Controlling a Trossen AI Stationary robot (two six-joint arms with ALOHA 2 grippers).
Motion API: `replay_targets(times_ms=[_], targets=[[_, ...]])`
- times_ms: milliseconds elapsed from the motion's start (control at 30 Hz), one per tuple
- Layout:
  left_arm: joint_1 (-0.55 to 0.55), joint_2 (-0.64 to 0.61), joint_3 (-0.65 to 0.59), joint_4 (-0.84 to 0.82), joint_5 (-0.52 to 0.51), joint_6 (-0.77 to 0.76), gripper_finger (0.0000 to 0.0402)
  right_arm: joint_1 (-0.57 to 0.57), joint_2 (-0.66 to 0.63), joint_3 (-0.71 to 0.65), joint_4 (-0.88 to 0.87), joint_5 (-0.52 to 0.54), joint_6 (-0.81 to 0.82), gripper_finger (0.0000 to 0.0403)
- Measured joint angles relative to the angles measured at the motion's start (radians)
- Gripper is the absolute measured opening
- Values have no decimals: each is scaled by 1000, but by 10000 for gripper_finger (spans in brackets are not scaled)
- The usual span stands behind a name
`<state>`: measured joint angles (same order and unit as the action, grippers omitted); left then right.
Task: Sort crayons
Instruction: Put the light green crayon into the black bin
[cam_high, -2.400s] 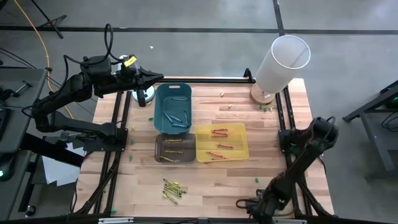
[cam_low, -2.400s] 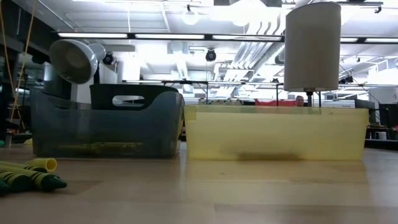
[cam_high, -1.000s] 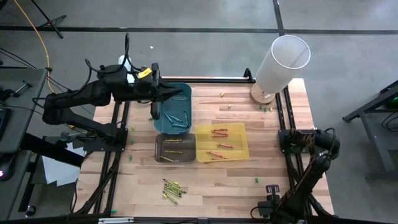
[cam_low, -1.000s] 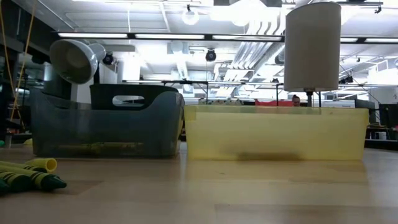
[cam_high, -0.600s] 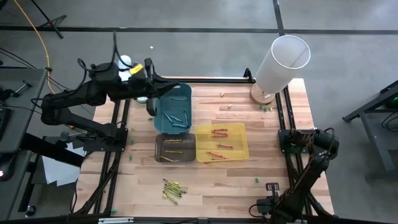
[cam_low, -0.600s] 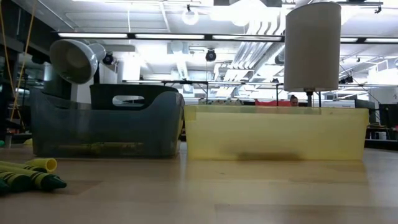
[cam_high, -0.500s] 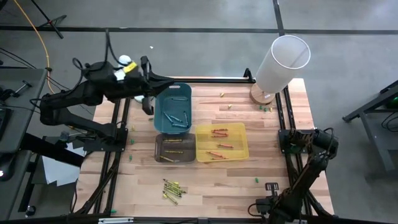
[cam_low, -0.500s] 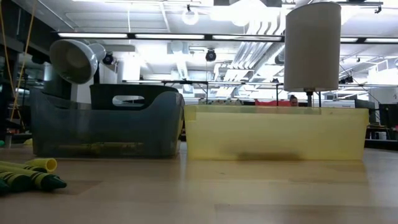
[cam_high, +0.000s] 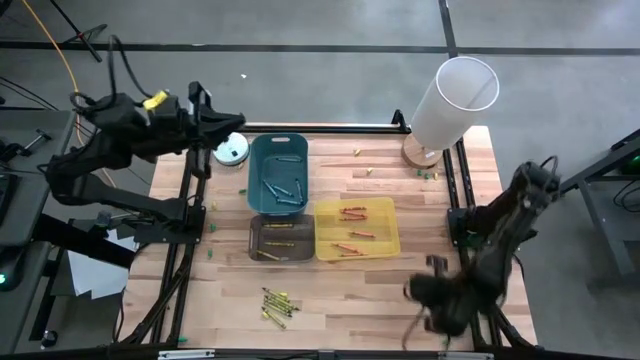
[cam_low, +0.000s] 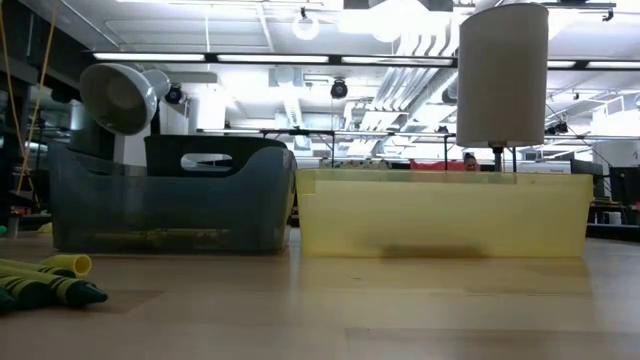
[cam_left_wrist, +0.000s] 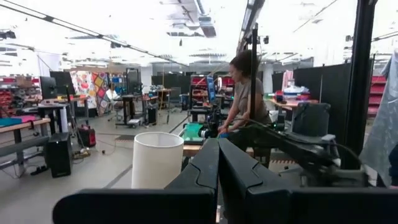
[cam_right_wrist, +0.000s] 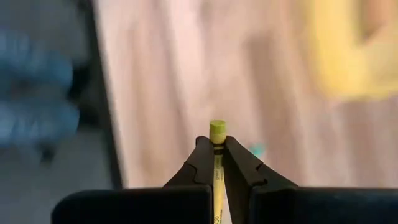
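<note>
Bench (cam_high: 400, 280) carries the yellow bin (cam_high: 357, 228) as my reference. Blue bin (cam_high: 278, 172) sits beyond it, grey bin (cam_high: 281, 238) touching beside it. My left hand (cam_left_wrist: 217, 163), pressed together and empty, hangs beyond the blue bin. My right hand (cam_right_wrist: 216, 163) pinches a yellow-green crayon (cam_right_wrist: 216, 140) near the bench's front edge. Loose crayons (cam_high: 275, 304) lie in front of the grey bin.

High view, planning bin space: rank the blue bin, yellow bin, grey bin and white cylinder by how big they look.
1. Blue bin and yellow bin: too alike to rank.
2. White cylinder: near those in size, but it stands tall, nearer the camera, so unsure.
3. Grey bin: smallest.
</note>
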<state>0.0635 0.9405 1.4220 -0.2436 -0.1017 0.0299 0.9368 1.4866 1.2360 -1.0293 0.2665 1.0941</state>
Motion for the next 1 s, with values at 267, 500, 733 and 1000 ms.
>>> replay_targets(times_ms=[267,500,733,1000], targets=[[0,-19,0,-50,1,0,0,-397,-52,-108,343,144,-449,0],[0,-19,0,-71,2,0,0,-719,147,-109,1011,63,-854,0],[0,-19,0,-68,2,0,0,-846,378,90,1155,-95,-919,0],[0,-19,0,-67,2,0,0,-828,596,313,967,-169,-910,0]])
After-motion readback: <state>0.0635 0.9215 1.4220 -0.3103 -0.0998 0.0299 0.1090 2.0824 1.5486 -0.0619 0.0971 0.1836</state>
